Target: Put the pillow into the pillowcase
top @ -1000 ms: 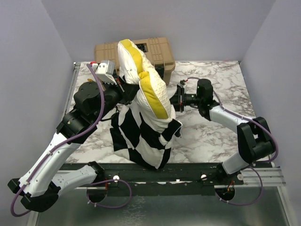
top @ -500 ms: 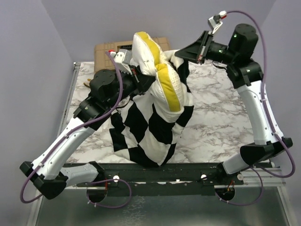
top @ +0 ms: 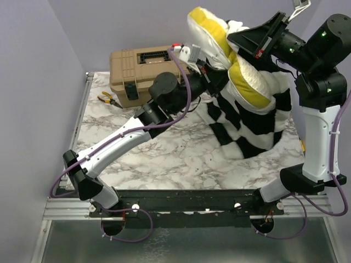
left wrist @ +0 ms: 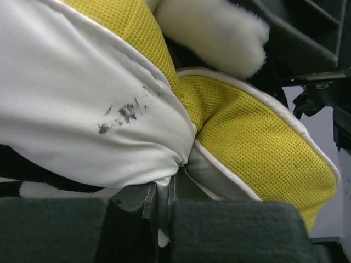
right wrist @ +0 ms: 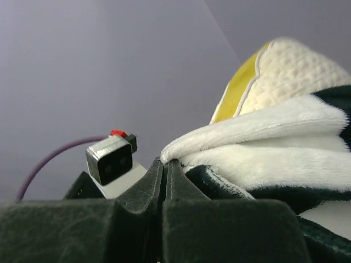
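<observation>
The left claw (left wrist: 163, 192) is pinched fully shut. A bunched fold of the pillow's (left wrist: 82, 104) smooth white cover is drawn in between its 2 fingers. Just at 1 o'clock of that grip, the pillow's yellow mesh edge strip folds over on itself. A dark smudge marks the white fabric above the pinch.

The right claw (right wrist: 164, 170) is also closed tight. Its 2 fingers meet on the cream fleecy rim of the pillowcase (right wrist: 258, 159), which spills out toward 3 o'clock in the right wrist view. The quilted pillow rises behind that rim.

From above, both arms hold the bundle up off the counter (top: 164, 159), toward 1 o'clock of the scene. The pillow is doubled over, its upper part and yellow strip standing out of the pillowcase. The black and cream checks wrap its lower part and hang toward 5 o'clock. I cannot tell whether the hanging end touches the marble.

A tan toolbox (top: 137, 68) sits at 11 o'clock on the counter. A pair of pliers (top: 109, 98) lies just at 8 o'clock of it.
</observation>
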`<action>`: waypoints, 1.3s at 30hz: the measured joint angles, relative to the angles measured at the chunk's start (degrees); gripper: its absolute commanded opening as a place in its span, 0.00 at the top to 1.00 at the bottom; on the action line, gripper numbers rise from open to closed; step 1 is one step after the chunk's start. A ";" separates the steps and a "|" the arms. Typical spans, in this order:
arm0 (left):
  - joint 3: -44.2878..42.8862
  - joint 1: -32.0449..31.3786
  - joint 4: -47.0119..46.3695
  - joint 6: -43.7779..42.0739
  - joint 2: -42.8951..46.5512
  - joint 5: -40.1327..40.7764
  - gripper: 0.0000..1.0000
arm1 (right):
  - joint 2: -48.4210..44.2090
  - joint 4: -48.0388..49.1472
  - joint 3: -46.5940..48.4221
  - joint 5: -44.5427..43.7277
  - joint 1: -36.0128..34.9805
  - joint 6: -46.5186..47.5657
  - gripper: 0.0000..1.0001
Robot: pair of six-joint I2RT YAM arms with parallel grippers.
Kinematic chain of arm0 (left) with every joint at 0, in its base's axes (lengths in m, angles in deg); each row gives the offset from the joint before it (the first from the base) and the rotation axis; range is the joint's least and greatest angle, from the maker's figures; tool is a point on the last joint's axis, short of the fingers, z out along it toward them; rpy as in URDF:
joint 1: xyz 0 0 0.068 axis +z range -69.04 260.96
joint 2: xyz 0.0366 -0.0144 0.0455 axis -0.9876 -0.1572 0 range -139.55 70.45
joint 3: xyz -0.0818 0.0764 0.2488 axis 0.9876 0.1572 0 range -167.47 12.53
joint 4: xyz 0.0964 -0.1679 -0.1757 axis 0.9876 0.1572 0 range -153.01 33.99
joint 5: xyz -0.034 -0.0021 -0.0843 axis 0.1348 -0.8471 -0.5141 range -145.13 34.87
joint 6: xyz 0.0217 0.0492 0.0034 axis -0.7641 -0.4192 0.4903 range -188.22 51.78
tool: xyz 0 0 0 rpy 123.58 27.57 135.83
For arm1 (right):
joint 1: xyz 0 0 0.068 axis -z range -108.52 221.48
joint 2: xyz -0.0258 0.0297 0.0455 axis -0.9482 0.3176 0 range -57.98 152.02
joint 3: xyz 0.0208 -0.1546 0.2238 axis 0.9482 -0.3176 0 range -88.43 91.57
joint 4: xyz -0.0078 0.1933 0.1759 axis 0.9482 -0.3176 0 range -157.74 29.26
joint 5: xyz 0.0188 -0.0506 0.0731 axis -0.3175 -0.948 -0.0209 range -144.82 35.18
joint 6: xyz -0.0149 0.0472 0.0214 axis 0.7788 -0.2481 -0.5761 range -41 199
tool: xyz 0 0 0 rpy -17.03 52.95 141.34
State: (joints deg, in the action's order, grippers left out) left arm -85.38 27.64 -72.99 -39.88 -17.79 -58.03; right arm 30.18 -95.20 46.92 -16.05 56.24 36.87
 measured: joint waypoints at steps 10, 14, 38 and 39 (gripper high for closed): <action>46.84 -3.56 -8.90 9.40 18.27 15.15 0.84 | -5.95 11.74 -33.44 9.66 -0.87 0.24 1.00; 61.90 -3.63 -0.98 14.47 24.87 21.07 0.35 | -8.72 13.62 -57.57 10.86 -3.30 0.72 1.00; 56.22 -3.37 62.86 49.96 47.28 36.41 0.02 | -3.45 19.82 -71.32 13.46 -8.31 3.15 1.00; 56.46 -3.32 62.82 49.96 47.15 36.41 0.02 | -3.43 19.80 -71.32 13.53 -8.31 3.19 1.00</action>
State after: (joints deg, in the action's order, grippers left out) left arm -28.92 24.31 -10.17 10.09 29.35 -21.62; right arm 26.75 -75.40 -24.40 -2.52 47.93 40.06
